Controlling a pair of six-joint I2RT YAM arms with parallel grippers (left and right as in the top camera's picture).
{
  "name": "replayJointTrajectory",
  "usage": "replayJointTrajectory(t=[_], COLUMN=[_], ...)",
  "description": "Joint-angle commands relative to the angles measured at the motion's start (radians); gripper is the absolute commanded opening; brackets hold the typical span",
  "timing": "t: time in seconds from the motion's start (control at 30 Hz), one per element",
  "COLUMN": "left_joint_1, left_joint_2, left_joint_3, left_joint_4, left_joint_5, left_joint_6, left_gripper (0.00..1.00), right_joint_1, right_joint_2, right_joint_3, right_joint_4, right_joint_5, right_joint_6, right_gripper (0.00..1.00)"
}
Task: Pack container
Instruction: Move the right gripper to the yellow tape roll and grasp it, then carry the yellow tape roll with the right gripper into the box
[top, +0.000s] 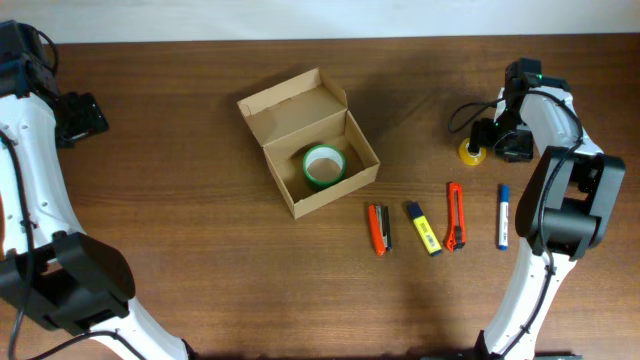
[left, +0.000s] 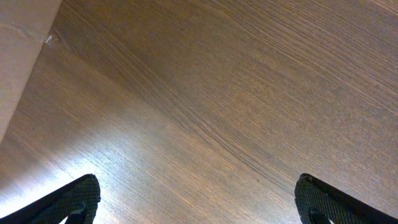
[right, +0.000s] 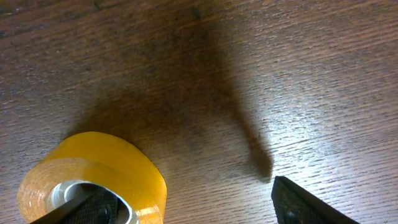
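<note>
From overhead, the container (top: 305, 140) sat on the bench (top: 200, 270) a little left of its middle and toward the far side. It was turned at an angle, with its flap lid standing open along the far-left edge. A green tape roll (top: 323, 165) lay flat on its floor toward the near-right corner, the one thing visible in it. To the container's near right, four things lay in a row on the bare wood: an orange-and-black stapler (top: 379, 229), a yellow highlighter (top: 424, 227), a slimmer orange knife (top: 456, 216) and a blue-and-white marker (top: 504, 216). Farther back on the right a yellow tape roll (top: 471, 152) stood just beside the right jaws, while the left jaws hung at the far left, well apart from the container. In the left wrist view, the left jaws stood wide apart, their dark fingers (left: 74, 200) at the bottom corners with only wood grain between them. A pale surface (left: 18, 56) filled the upper left corner, and what it was could not be told. In the right wrist view, the right jaws were also apart and not clamped on the yellow roll. One finger (right: 93, 205) showed in front of the roll's white core at lower left, though whether it touched the roll could not be told. The other finger showed at lower right, well clear of the roll.
</note>
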Motion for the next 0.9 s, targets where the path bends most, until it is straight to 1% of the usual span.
replayJointTrajectory(t=[0.0,0.07,0.13,0.17,0.2,0.23,0.27,0.37,0.53,0.87], left_joint_1=[-0.001,-0.001,-0.001,-0.001,-0.001,-0.001,-0.001,-0.001,-0.001,-0.001], left_joint_2=[-0.024,-0.024,-0.024,-0.024,-0.024,-0.024,-0.024,-0.024,-0.024,-0.024], left_joint_3=[-0.003,-0.003,-0.003,-0.003,-0.003,-0.003,-0.003,-0.003,-0.003,-0.003], left_joint_4=[-0.001,-0.001,-0.001,-0.001,-0.001,-0.001,-0.001,-0.001,-0.001,-0.001], left_joint_5=[-0.007,-0.007,-0.007,-0.007,-0.007,-0.007,-0.007,-0.007,-0.007,-0.007], left_joint_6=[0.016,0.016,0.016,0.016,0.016,0.016,0.016,0.016,0.016,0.016], left_gripper=[1.00,1.00,1.00,1.00,1.00,1.00,1.00,1.00,1.00,1.00], right_joint_1=[0.005,0.005,0.005,0.005,0.005,0.005,0.005,0.005,0.005,0.018], right_joint_2=[0.018,0.018,0.018,0.018,0.018,0.018,0.018,0.018,0.018,-0.002], right_joint_3=[0.008,0.008,0.008,0.008,0.008,0.008,0.008,0.008,0.008,0.009], right_joint_4=[0.004,0.004,0.004,0.004,0.004,0.004,0.004,0.002,-0.003,-0.024], right_joint_5=[-0.013,-0.013,-0.013,-0.013,-0.013,-0.013,-0.013,-0.013,-0.013,-0.012], right_joint_6=[-0.008,-0.007,-0.006,-0.006,-0.006,-0.006,-0.006,-0.003,-0.003,-0.004], right_gripper=[0.78,0.73,0.57,0.45,0.36,0.30,0.26,0.22,0.04,0.04])
